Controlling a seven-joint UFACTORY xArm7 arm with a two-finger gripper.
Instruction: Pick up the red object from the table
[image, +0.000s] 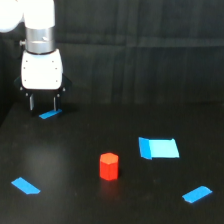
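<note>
The red object (109, 166) is a short red-orange hexagonal block standing upright on the black table (75, 150), a little below the middle of the exterior view. My gripper (43, 104) hangs from a white body at the upper left, far from the block and well above and to its left. Its two dark fingers (32, 103) point down with a gap between them and hold nothing. A blue tape strip (50, 114) lies just under the fingertips.
A larger blue rectangular patch (158, 148) lies to the right of the block. Blue tape strips sit at the lower left (25, 186) and lower right (197, 194). A black backdrop rises behind the table.
</note>
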